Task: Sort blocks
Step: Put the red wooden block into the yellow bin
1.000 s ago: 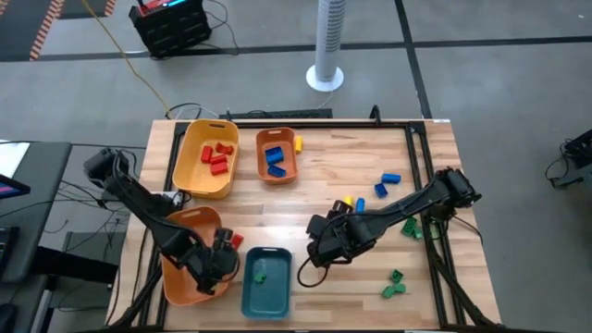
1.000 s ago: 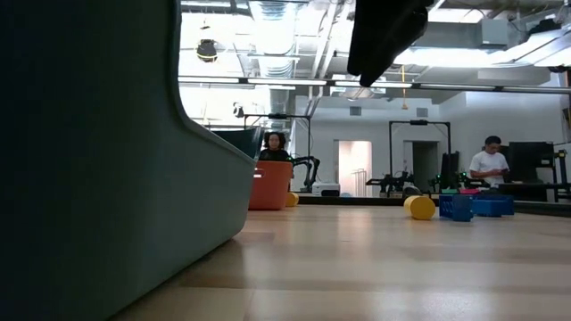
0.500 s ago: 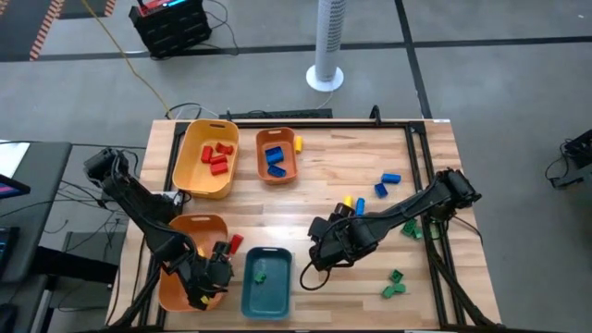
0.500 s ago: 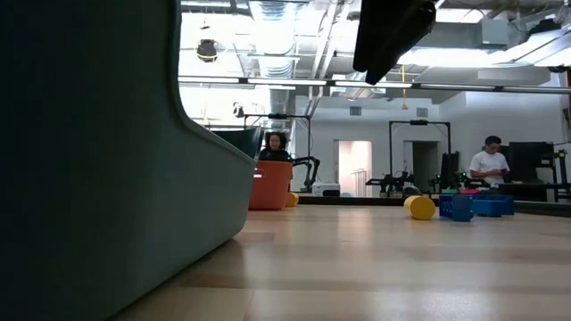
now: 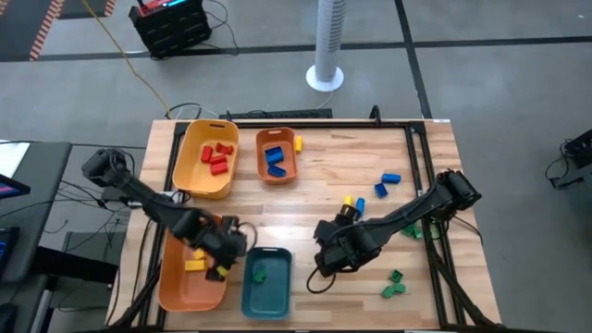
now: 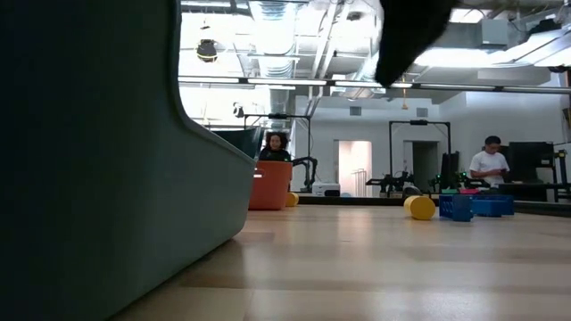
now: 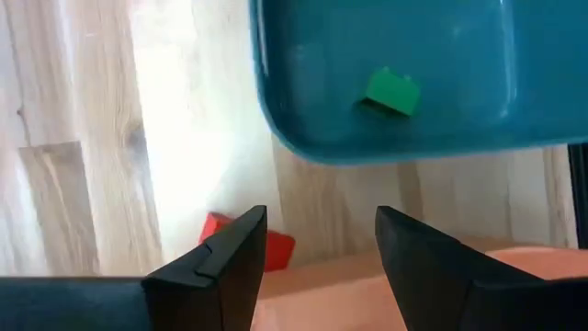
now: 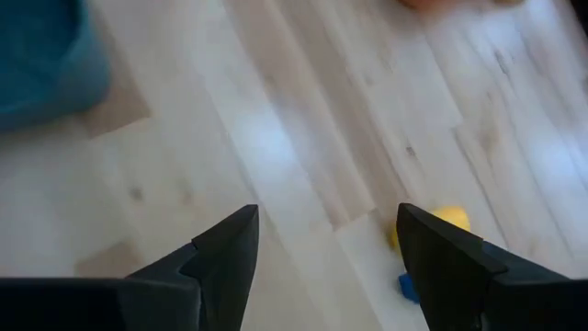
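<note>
From above, the left claw point(image 5: 225, 252) hangs released between the orange tray point(image 5: 176, 287) and teal tray point(image 5: 266, 291). The right claw point(image 5: 330, 262), released, hovers mid-counter point(image 5: 314, 190). The left wrist view shows a green block point(image 7: 392, 92) in the teal tray and a red block point(image 7: 276, 246) on the counter beside it.

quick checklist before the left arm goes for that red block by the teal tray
1. Left gripper open and empty: ok.
2. Red block on bare wood, beside the teal tray, near the fingers: ok.
3. Green block lies inside the teal tray, out of the way: ok.
4. Right gripper open, empty, over bare table away from the left arm: ok.
5. Yellow tray already holds red blocks: ok.
6. Path to that tray free: cannot tell.
</note>
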